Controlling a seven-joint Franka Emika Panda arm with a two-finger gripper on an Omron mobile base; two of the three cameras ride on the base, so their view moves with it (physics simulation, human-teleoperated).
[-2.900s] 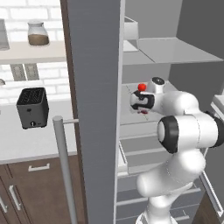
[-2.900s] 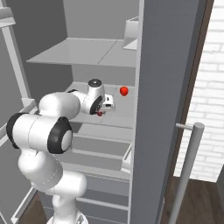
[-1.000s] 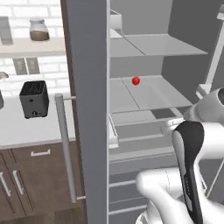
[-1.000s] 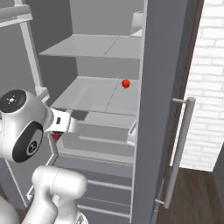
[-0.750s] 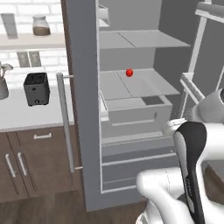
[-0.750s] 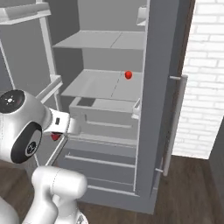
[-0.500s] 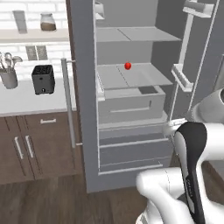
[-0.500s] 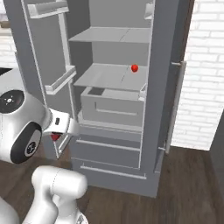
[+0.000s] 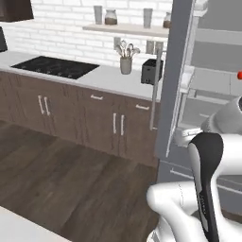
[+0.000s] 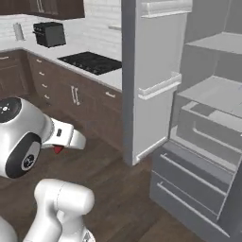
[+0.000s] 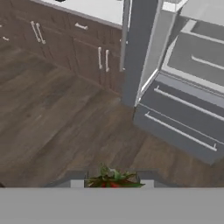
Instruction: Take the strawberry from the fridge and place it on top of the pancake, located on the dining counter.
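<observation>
Plenty of open room here: the dark wood floor (image 9: 71, 179) runs wide and bare between the brown cabinets (image 9: 94, 118) and the robot. The fridge (image 10: 151, 71) stands with its grey door swung out, the door's edge jutting toward the floor space (the tightest edge around). Its two lower drawers (image 11: 183, 118) sit shut, bar handles facing out.

Now the holders. The pale fridge shelves (image 10: 212, 92) step up one above another. On the wall countertop (image 9: 99, 75), a utensil crock (image 9: 125, 64) holds a spray of utensils, with a dark toaster (image 9: 151, 72) just beside it and a black cooktop (image 9: 52, 66) further left. Jars (image 9: 110, 16) line the wall shelf above.

And the strawberry (image 11: 114, 179)? It sits between the tips of the gripper (image 11: 112, 181), fingers clamped on it over the floor, well apart from the fridge. Only its green leaves and a sliver of red clear the bottom of the hand view; from the right base view it is a red speck under the hand.

A small red thing (image 9: 240, 74) on a fridge shelf is cut by the frame edge, too little to name. A pale corner (image 9: 19, 229) at lower left is cut off as well.
</observation>
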